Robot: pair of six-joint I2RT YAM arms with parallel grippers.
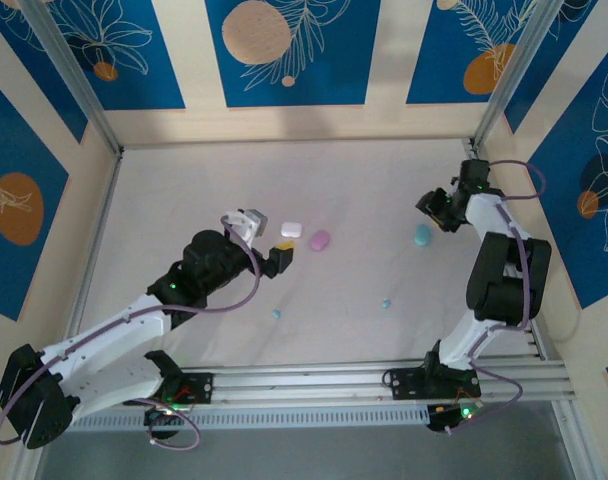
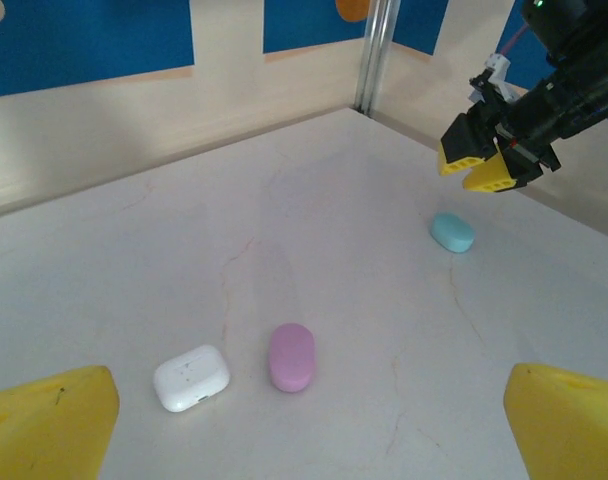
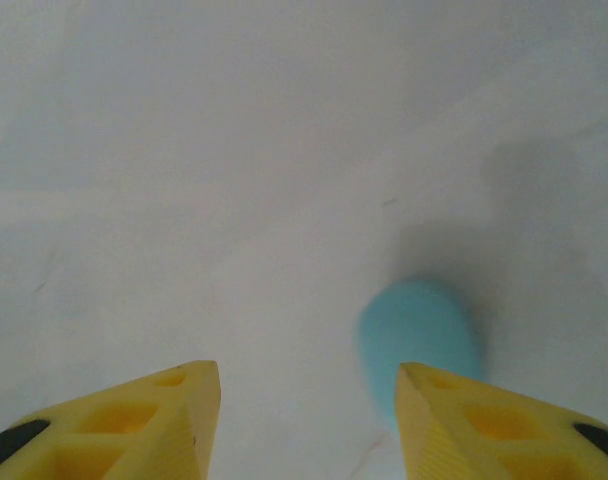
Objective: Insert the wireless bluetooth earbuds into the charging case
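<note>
Top external view: L gripper (image 1: 266,236) is seen spread wide and empty, w/ white case (image 1: 290,229) and pink case (image 1: 319,241) just beyond it. R gripper (image 1: 436,212) is partly spread, nothing pinched, w/ teal case (image 1: 422,235) just beside its tips. Teal earbud a (image 1: 277,313) and teal earbud b (image 1: 386,303) are seen loose on table (image 1: 184,190), nearer the bases, apart from all cases.

L case (image 1: 291,229) just beside mid case (image 1: 319,241), R case (image 1: 422,235) well apart; L earbud (image 1: 277,313), R earbud (image 1: 386,304) nearer arm bases (image 1: 184,388)
</note>
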